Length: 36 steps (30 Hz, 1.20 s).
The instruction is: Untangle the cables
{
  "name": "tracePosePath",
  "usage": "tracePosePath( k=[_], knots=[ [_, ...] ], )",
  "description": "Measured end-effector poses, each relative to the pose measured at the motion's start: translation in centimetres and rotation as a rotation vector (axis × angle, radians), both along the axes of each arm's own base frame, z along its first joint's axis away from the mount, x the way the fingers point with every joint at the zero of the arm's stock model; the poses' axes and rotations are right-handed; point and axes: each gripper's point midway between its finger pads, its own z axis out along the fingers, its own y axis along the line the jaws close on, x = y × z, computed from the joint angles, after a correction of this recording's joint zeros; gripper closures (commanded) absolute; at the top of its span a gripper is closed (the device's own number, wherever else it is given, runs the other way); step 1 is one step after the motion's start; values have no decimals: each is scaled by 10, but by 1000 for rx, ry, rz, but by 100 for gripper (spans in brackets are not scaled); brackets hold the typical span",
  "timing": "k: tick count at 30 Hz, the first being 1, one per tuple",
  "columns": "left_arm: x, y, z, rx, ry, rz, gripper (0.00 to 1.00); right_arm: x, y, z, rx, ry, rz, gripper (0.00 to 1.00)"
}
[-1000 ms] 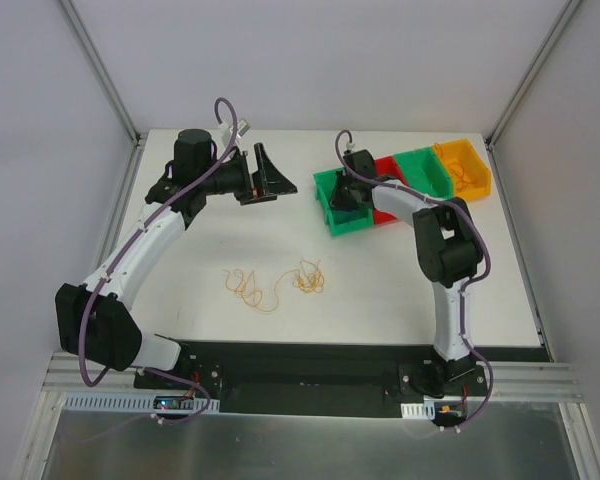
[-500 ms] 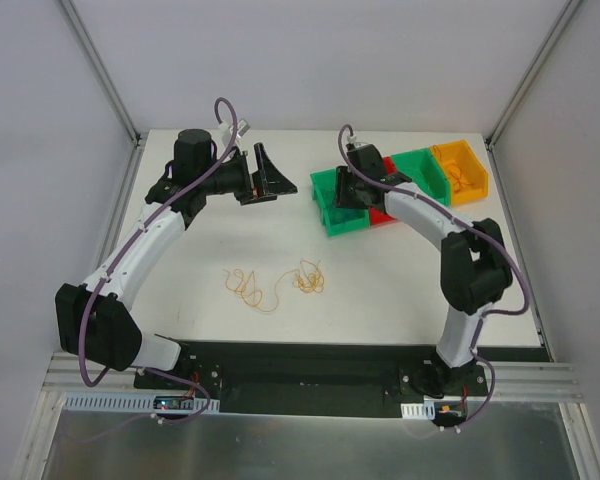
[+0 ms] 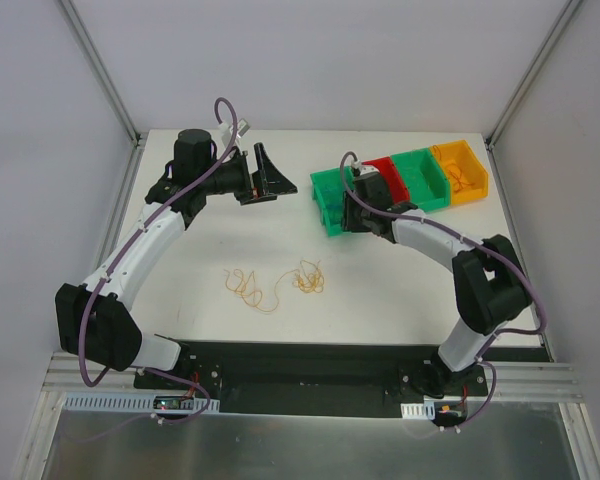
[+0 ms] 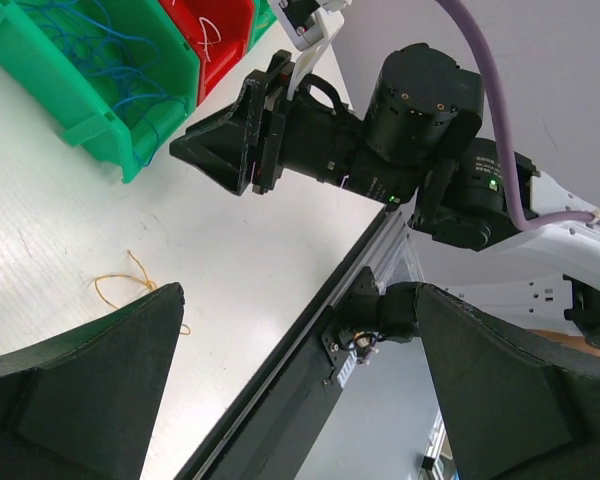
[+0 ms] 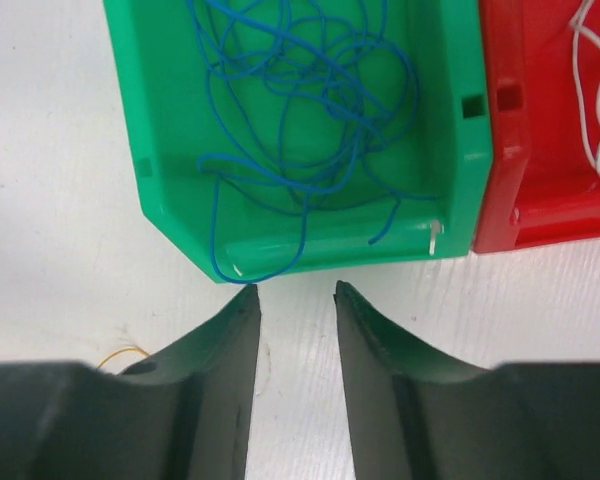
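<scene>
Thin orange-yellow cables (image 3: 276,283) lie in loose curls on the white table, with one strand (image 4: 130,287) showing in the left wrist view. Blue cables (image 5: 300,120) lie piled in the nearest green bin (image 3: 330,203). A white cable (image 5: 595,90) rests in the red bin (image 5: 540,120). My right gripper (image 5: 295,290) hovers over bare table just short of that green bin's front edge, open with nothing between its fingers. It also shows as my right gripper (image 3: 348,218) from above. My left gripper (image 3: 278,180) hangs wide open and empty at the back middle of the table.
A row of bins stands at the back right: green, red, a second green bin (image 3: 423,173) and an orange bin (image 3: 462,170) holding orange strands. A black rail (image 3: 300,355) runs along the table's near edge.
My right gripper has opened and drawn back from over the green bin to the table just in front of it. The left arm has not moved.
</scene>
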Motion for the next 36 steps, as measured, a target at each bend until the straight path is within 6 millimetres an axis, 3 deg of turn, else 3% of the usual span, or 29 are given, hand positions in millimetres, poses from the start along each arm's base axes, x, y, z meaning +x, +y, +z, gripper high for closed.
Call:
tracePosePath(
  k=[3, 9, 15, 20, 26, 31, 36],
  knots=[
    [0, 0, 0, 0, 1, 0, 1, 5, 4, -3, 9, -17, -4, 79],
    [1, 0, -1, 1, 3, 1, 1, 16, 11, -23, 8, 6, -17, 78],
    [2, 0, -4, 4, 10, 1, 1, 17, 12, -24, 10, 8, -19, 81],
    [3, -1, -5, 5, 14, 1, 1, 22, 16, -23, 11, 2, -22, 89],
    [3, -1, -5, 5, 14, 1, 1, 33, 24, -18, 20, -19, -26, 99],
    [3, -1, -5, 5, 13, 1, 1, 50, 32, -4, 24, -70, -39, 100],
    [3, -1, -5, 5, 14, 0, 1, 80, 42, 12, 20, -131, -53, 98]
  ],
)
